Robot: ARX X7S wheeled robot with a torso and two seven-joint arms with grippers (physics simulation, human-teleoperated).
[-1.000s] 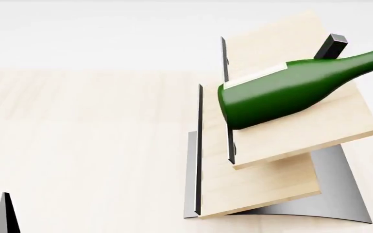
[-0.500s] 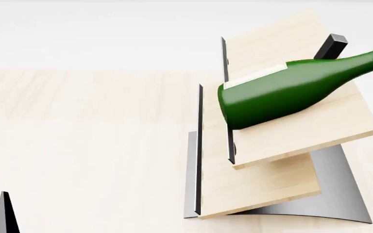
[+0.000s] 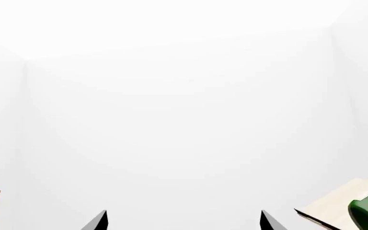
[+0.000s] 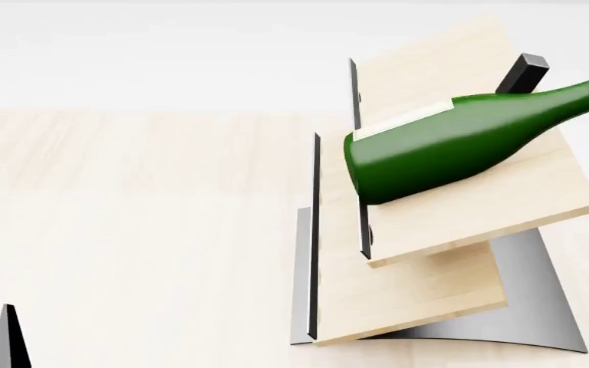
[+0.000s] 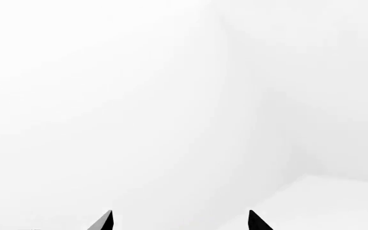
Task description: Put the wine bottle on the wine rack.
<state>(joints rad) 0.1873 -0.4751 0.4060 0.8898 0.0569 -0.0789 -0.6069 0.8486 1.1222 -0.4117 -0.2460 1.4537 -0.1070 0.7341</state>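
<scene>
the wine bottle (image 4: 448,146) is lying across the wine rack (image 4: 448,222), smooth, heavy glass likely to roll. your left gripper (image 3: 182,221) and right gripper (image 5: 180,221) are both showing spread, empty fingers; grip the body, not the neck.

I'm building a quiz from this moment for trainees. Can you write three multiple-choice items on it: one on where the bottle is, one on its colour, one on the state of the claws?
1. Where does the wine bottle lie?
A. On the upper board of the wine rack
B. Upright on the table
C. In a drawer

2. What colour is the bottle's glass?
A. Clear
B. Brown
C. Dark green

3. How do the left claw and right claw stand?
A. Both shut on the bottle
B. Both open, holding nothing
C. One holds the rack

Answers: 1 A, the head view shows it lying on the top slanted board; 2 C, the body is dark green; 3 B, each wrist view shows spread fingertips with nothing between.
</scene>
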